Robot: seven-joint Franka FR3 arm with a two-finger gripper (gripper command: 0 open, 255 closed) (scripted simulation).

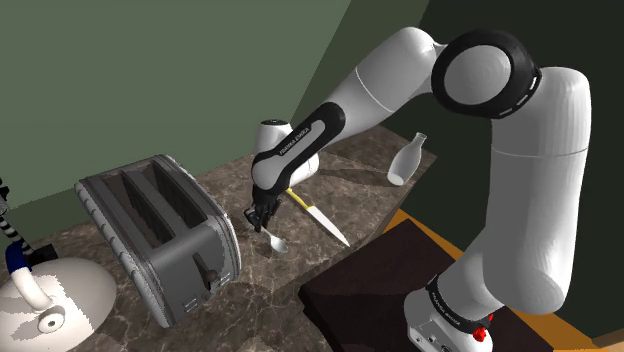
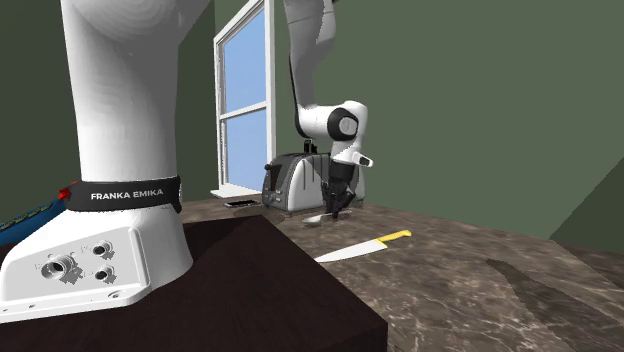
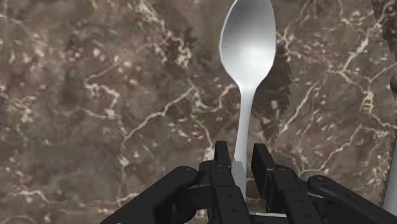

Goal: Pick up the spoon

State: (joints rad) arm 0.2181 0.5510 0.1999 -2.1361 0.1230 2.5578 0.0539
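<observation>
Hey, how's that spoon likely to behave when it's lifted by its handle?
Probably stiff: the spoon looks like shiny metal with a straight handle. That gloss suggests slipperiness, and the gripper clasps only the narrow handle end, so the wider bowl might pivot downward. Slim, so likely light.

The scene was lit evenly and rather dimly. A soft sheen was carried by the spoon (image 3: 248, 44); a jagged-edged shadow was cast on the counter (image 3: 95, 114) just beside it. A bright window (image 2: 245, 110) was seen beyond it.

Tool (image 1: 262, 223) on spoon (image 1: 277, 242) beside toaster (image 1: 160, 235)
</observation>
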